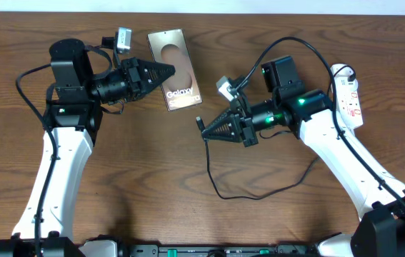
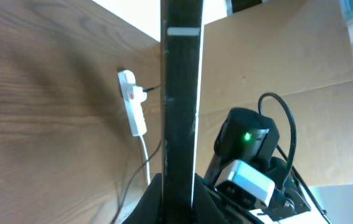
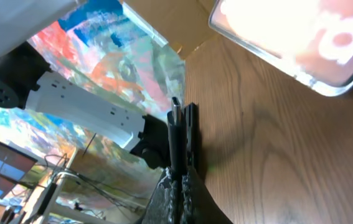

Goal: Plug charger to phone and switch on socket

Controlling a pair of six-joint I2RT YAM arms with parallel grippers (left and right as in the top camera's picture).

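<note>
Overhead: the left gripper (image 1: 168, 72) is clamped on the phone (image 1: 179, 87), which lies flat on the table (image 1: 131, 185). The right gripper (image 1: 203, 129) pinches the plug (image 1: 200, 122) of the charger (image 1: 220, 191), near the phone's lower end but apart from it. The socket (image 1: 350, 96) lies far right, untouched.

Left wrist: the phone (image 2: 181, 112) shows edge-on between the fingers.

Right wrist: the plug (image 3: 176, 124) juts from the closed fingers, its metal tip aimed beside the phone (image 3: 288, 43). The tip should be squared with the port and advanced slowly while the left gripper braces.

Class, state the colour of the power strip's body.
White with small red marks; the socket shows best in the overhead view.
</note>
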